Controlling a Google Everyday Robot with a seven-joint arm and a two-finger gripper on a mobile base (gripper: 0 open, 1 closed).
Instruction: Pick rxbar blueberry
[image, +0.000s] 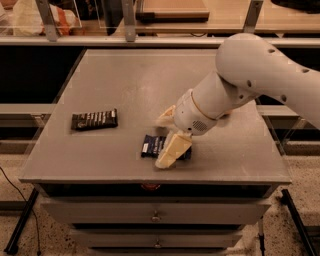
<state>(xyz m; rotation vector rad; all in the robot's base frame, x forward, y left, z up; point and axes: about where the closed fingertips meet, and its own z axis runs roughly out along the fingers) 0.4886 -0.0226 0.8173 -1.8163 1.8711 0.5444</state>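
Note:
The rxbar blueberry (151, 145) is a flat dark navy wrapper with white text, lying on the grey table (125, 80) near its front edge. My gripper (161, 142) is down at the bar with its cream fingers apart. The near finger (172, 150) lies over the bar's right part and the far finger (165, 118) sits just behind the bar. The bar's right end shows to the right of the near finger. The bar rests flat on the table.
A slimmer black-brown bar wrapper (94, 120) lies on the left of the table. A small orange-red thing (145, 187) shows just below the table's front edge. Drawers sit under the tabletop. Railings and shelves stand behind the table.

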